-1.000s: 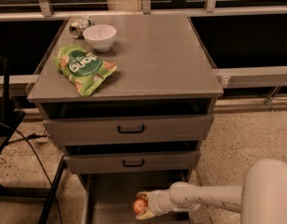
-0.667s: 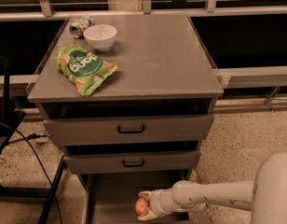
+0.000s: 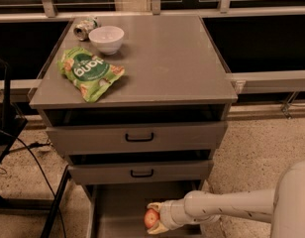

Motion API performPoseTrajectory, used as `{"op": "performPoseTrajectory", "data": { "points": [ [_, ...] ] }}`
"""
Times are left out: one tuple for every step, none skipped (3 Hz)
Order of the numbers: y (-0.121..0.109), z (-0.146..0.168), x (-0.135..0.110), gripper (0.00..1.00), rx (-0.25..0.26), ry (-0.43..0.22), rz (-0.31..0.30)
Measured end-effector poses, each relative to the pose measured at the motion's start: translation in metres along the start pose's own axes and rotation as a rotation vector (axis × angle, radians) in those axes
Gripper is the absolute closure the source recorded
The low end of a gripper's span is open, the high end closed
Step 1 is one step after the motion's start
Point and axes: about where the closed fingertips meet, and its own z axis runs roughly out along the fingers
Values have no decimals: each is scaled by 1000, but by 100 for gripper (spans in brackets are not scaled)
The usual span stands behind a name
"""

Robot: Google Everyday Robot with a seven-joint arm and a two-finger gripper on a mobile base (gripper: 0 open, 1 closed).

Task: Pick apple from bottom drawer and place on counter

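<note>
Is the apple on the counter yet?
No, the gripper holds the apple down at the open bottom drawer, well below the counter.

Readable text: 'dang'.
Bag [image 3: 90, 72]: large white lettering on green, upside down to the camera, letters read 'dang'. It lies on the worktop [image 3: 167, 58], well above and left of the claw.
Claw [image 3: 153, 217]: low at the front, clasping the apple [image 3: 150, 219] over the drawer [image 3: 118, 212].
</note>
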Motion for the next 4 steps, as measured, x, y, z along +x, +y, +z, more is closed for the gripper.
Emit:
{"op": "performPoseTrajectory", "data": {
  "points": [
    [-2,-15,-15,100,-18,-24,10],
    [-4,-43,-43,100,-30,-19,-15],
    [-4,-80,-89,100,-40,-2,-53],
    [-1,-125,-138,100,-43,26,-106]
  ]
}}
